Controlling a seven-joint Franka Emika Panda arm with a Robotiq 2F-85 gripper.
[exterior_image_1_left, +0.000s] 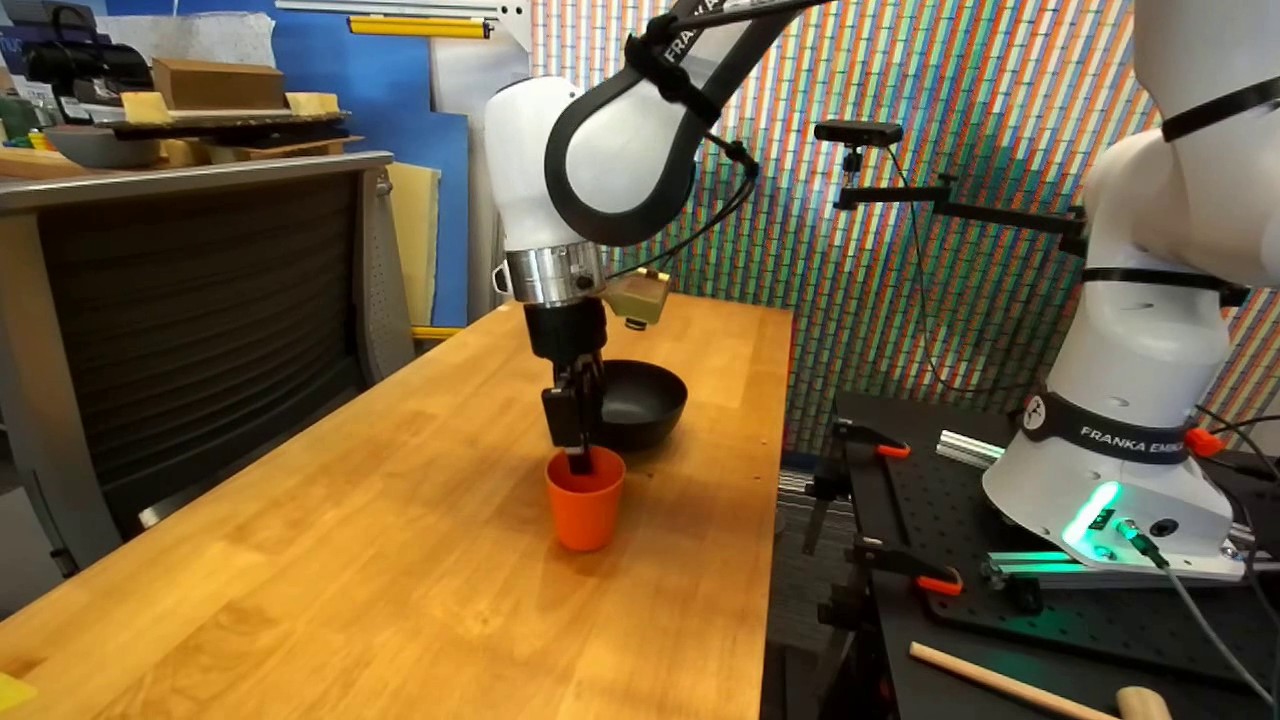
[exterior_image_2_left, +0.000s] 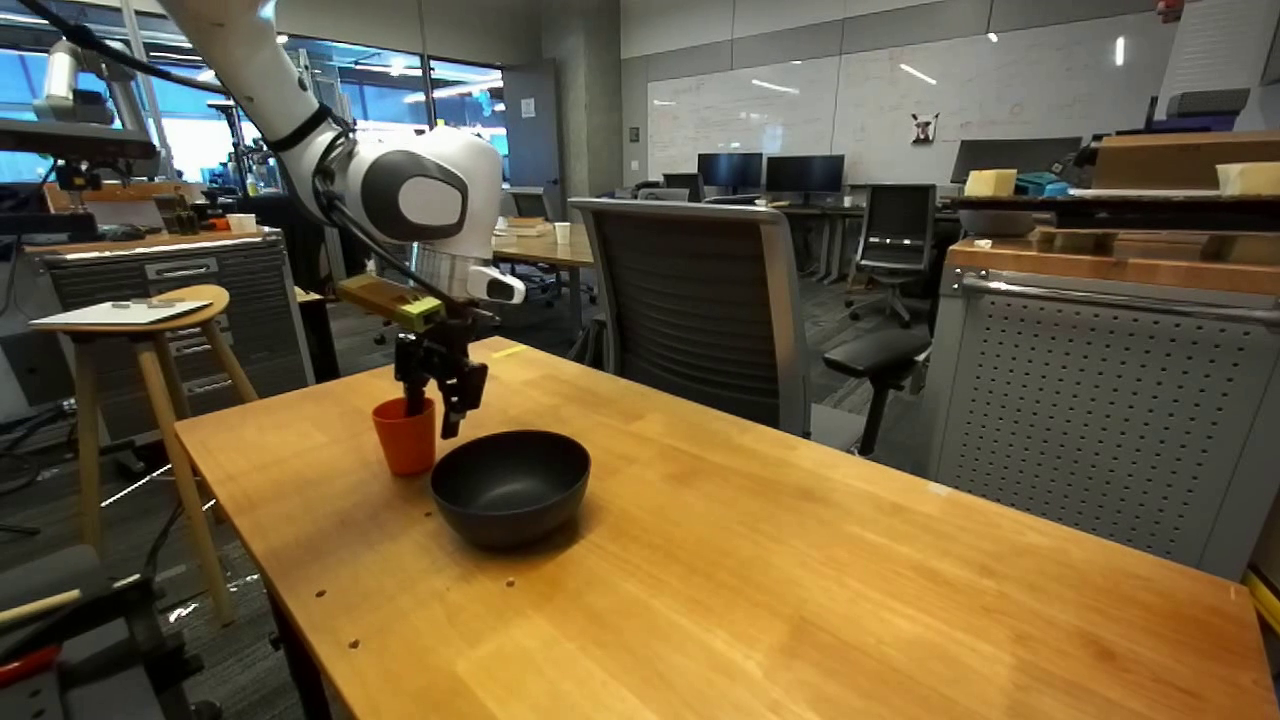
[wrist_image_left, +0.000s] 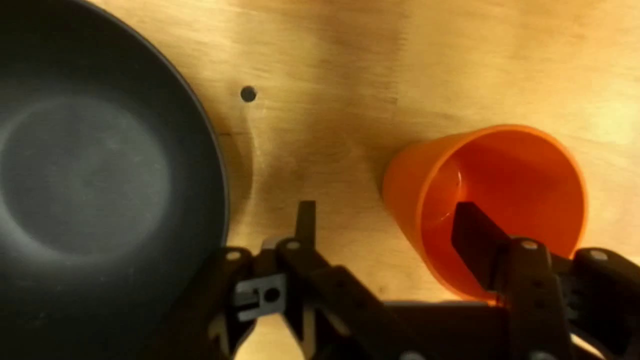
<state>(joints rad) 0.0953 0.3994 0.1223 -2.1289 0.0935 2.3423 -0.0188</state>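
Note:
An orange cup (exterior_image_1_left: 585, 515) stands upright on the wooden table, seen in both exterior views. My gripper (wrist_image_left: 385, 204) points down over its rim with the jaws apart. In the wrist view one of the fingers (wrist_image_left: 475, 230) reaches inside the cup, while the opposite finger hangs outside it, between cup and bowl. Cup wall lies between the two fingers, and a gap shows on the outer side, so nothing is gripped. Close beside the cup sits a black bowl (exterior_image_2_left: 512, 505); its visible inside (wrist_image_left: 85, 175) holds nothing.
The wooden table (exterior_image_1_left: 400, 570) carries the cup and bowl. A dark-backed chair (exterior_image_2_left: 700, 310) stands along one long side, and a wooden stool (exterior_image_2_left: 150, 340) is beyond an end. Beside the table, a black bench (exterior_image_1_left: 930, 480) bears my own white arm's base (exterior_image_1_left: 1120, 480).

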